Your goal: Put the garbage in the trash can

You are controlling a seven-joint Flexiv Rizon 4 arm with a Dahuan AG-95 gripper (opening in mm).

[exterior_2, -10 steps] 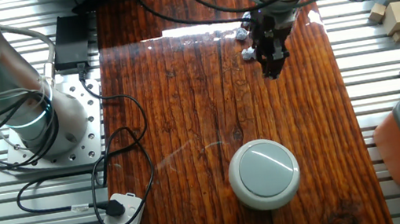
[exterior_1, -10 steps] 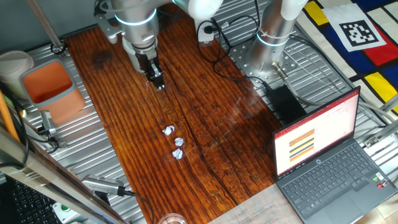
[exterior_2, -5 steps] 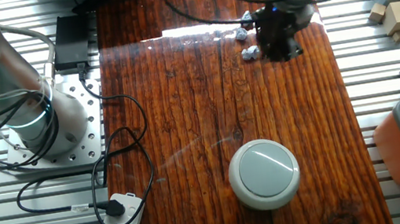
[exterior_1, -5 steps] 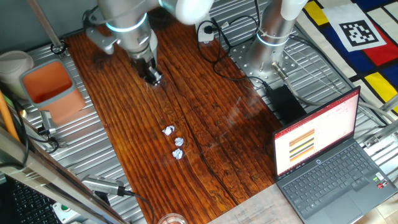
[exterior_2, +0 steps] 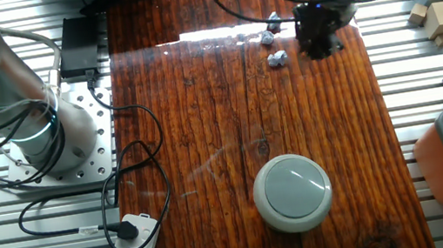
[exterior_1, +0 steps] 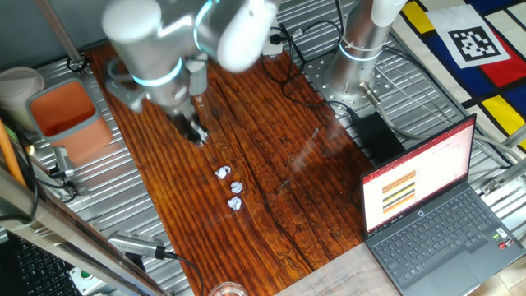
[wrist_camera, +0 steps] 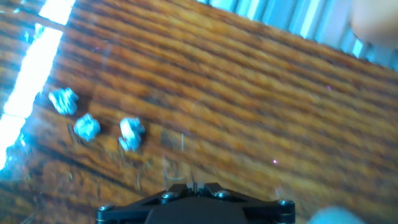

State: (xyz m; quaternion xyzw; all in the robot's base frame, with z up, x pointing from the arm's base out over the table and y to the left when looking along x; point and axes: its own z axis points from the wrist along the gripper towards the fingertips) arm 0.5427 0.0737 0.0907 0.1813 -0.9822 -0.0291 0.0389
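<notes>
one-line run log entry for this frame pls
phase: approach | pincer: above table, near wads, holding nothing seen, jaw state unclear | garbage: three wads in a row on table | trash can: apart, nothing dropped yet

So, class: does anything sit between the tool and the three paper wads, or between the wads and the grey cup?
Nothing visible does. Only bare wood lies between the tool and the paper wads. In the other fixed view, open wood runs from the wads to the grey cup.
</notes>
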